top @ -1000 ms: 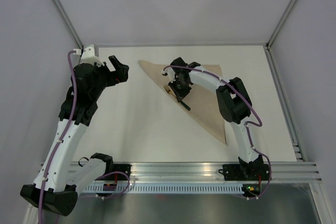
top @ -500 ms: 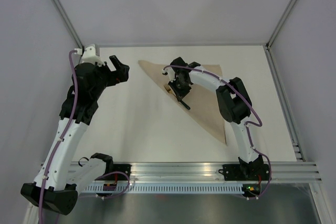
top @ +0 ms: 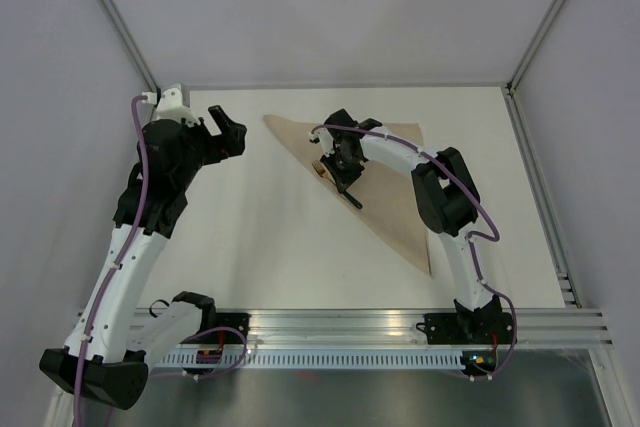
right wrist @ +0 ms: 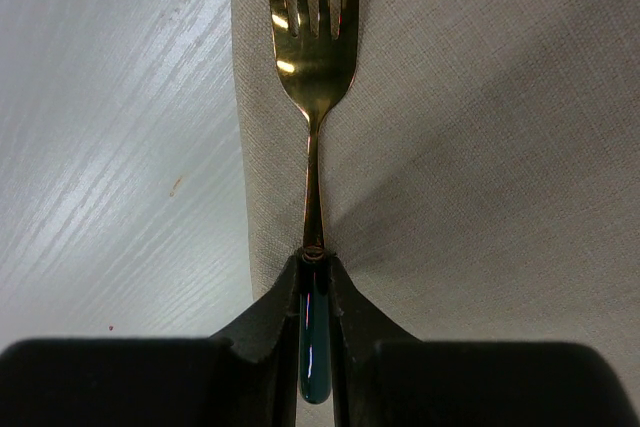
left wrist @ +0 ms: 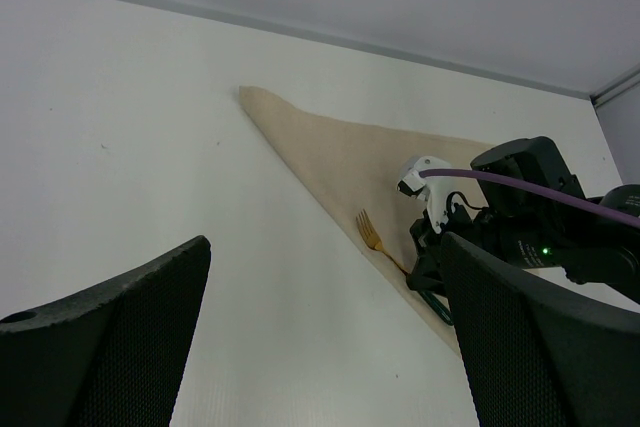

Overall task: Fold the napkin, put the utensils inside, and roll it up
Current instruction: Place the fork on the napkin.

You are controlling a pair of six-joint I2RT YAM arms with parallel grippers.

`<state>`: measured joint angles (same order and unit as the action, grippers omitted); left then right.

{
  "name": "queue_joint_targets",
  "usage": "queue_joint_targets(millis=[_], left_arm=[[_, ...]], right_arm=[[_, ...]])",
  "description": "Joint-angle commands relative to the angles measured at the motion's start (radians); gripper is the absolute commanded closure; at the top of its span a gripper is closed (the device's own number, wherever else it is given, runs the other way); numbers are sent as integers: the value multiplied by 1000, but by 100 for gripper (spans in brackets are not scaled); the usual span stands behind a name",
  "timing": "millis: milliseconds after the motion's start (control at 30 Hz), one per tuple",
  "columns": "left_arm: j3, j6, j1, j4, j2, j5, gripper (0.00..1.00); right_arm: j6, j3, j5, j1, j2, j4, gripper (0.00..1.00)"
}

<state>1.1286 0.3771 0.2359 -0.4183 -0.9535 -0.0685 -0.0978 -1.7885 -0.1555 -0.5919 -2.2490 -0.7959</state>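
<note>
Left arm: rises from its base with the elbow bent and the forearm reaching away from the base. Left hand (top: pixel 225 135): raised, well to the left of the napkin (top: pixel 300 134), fingers spread wide with nothing between them.

Right arm: folded at the elbow over the napkin, forearm angled back toward its left edge. Right hand (right wrist: pixel 314 267): low at that edge, fingers pinched on the dark handle of the fork (right wrist: pixel 312 67), whose tines point away from the wrist.
</note>
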Motion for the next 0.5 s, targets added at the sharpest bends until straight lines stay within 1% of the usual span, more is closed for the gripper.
queue_joint_targets(millis=[0, 33, 67, 133, 233, 267, 333, 367, 467], left_arm=[[8, -6, -3, 13, -1, 13, 0], [7, -6, -3, 15, 1, 15, 0], [4, -6, -3, 18, 2, 15, 0], [0, -7, -3, 23, 4, 19, 0], [3, -10, -4, 26, 7, 22, 0], [5, -15, -4, 26, 6, 24, 0], [10, -23, -3, 26, 10, 22, 0], [11, -29, -4, 26, 12, 21, 0], [20, -43, -4, 21, 9, 24, 0]], right_arm=[[35, 20, 68, 0, 19, -12, 96], [35, 23, 70, 0, 22, -11, 94], [33, 23, 68, 0, 23, -11, 89], [33, 23, 70, 0, 31, -12, 85], [33, 18, 71, 0, 46, -12, 75], [35, 15, 70, 3, 52, -12, 69], [35, -3, 67, 6, 66, -31, 63], [33, -11, 66, 7, 71, -41, 58], [33, -17, 63, 23, 117, -58, 49]])
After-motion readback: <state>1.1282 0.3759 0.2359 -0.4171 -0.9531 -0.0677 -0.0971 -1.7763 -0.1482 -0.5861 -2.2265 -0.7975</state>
